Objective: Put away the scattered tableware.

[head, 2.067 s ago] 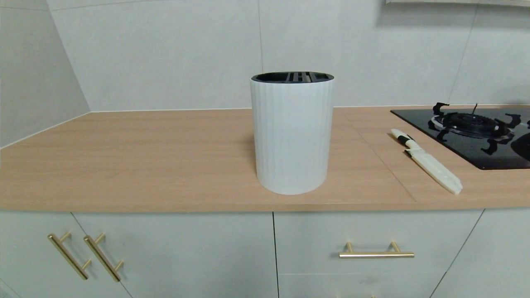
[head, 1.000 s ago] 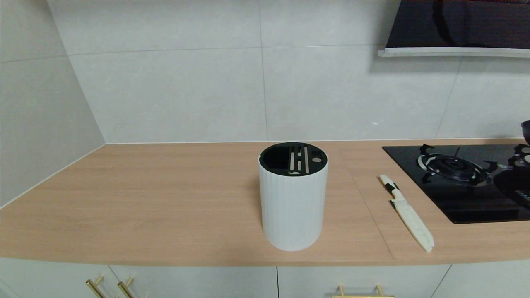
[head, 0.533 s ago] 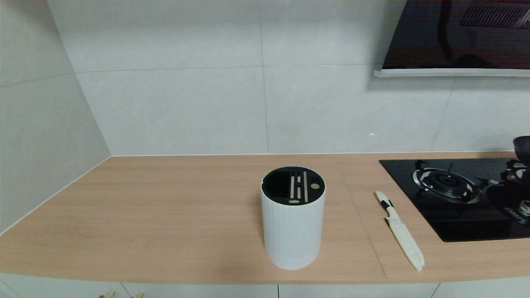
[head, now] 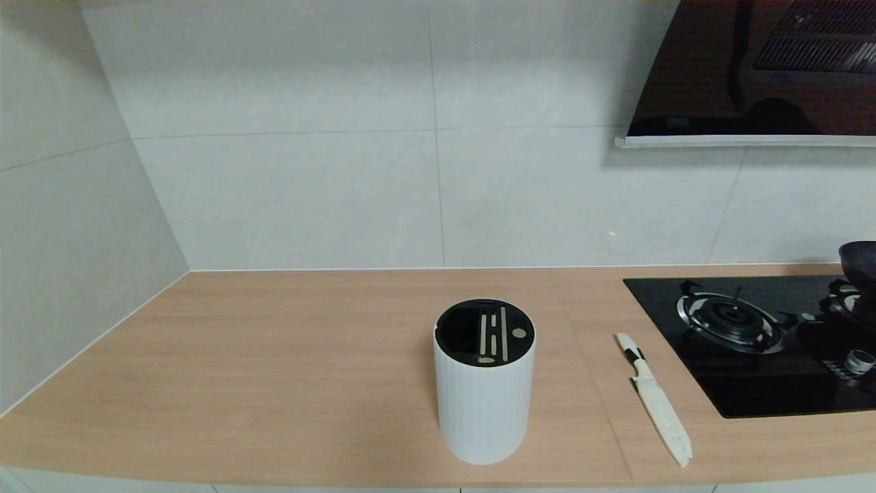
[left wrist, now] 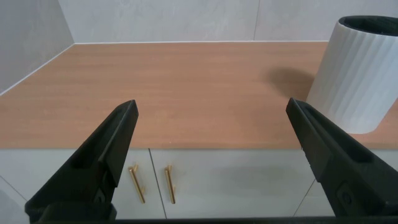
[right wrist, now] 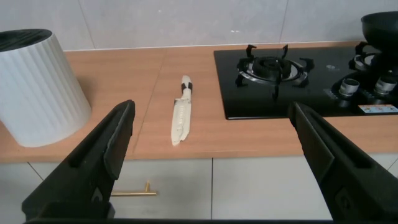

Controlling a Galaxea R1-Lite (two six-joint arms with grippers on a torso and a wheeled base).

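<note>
The knife holder [head: 484, 383] stands on the counter [head: 274, 356] ahead of the left gripper [left wrist: 211, 109], beyond its right jaw. The knife [head: 653, 398] lies ahead of the right gripper [right wrist: 211, 107], between its jaws, with the knife holder to their left and the hob [head: 753, 373] to their right.

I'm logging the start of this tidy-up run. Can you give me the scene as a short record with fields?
knife: lying flat on the counter, between holder and stove, handle toward the wall
holder: upright, white, nothing in its slotted black top
left gripper: open, empty, before the counter's front edge
right gripper: open, empty, facing the knife
task state: knife not yet put away
</note>
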